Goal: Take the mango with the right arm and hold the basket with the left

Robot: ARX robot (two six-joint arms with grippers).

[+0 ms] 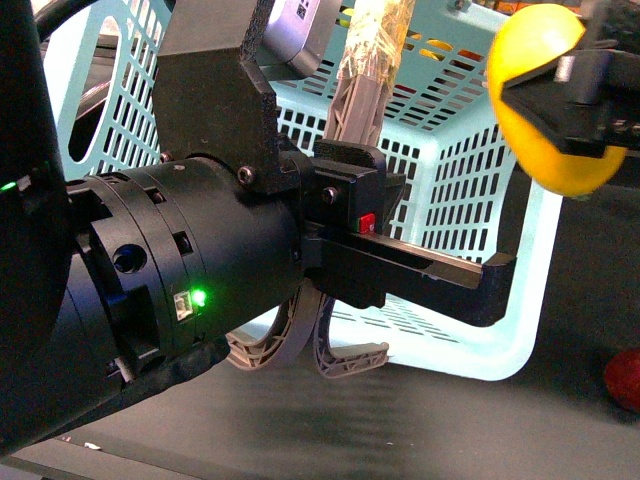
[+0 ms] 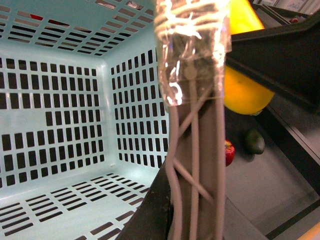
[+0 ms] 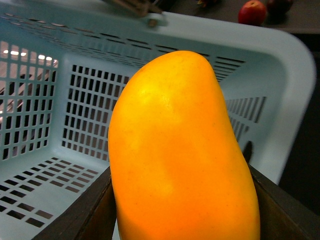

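The turquoise basket (image 1: 470, 170) with slotted sides stands behind my bulky black left arm. My left gripper (image 1: 345, 345) is shut on the basket's grey-brown handle (image 2: 195, 165), whose upper part is wrapped in clear tape (image 2: 192, 45). My right gripper (image 1: 575, 95) is shut on the yellow mango (image 1: 545, 95) and holds it in the air at the basket's right rim. In the right wrist view the mango (image 3: 182, 150) fills the jaws, just above the basket's open inside (image 3: 45, 125). The mango also shows in the left wrist view (image 2: 245, 92), past the handle.
A red apple (image 1: 624, 378) lies on the dark surface to the right of the basket; it also shows in the left wrist view (image 2: 229, 152), next to a dark green fruit (image 2: 255, 141). More red and dark fruit (image 3: 252, 11) lie beyond the basket's far rim.
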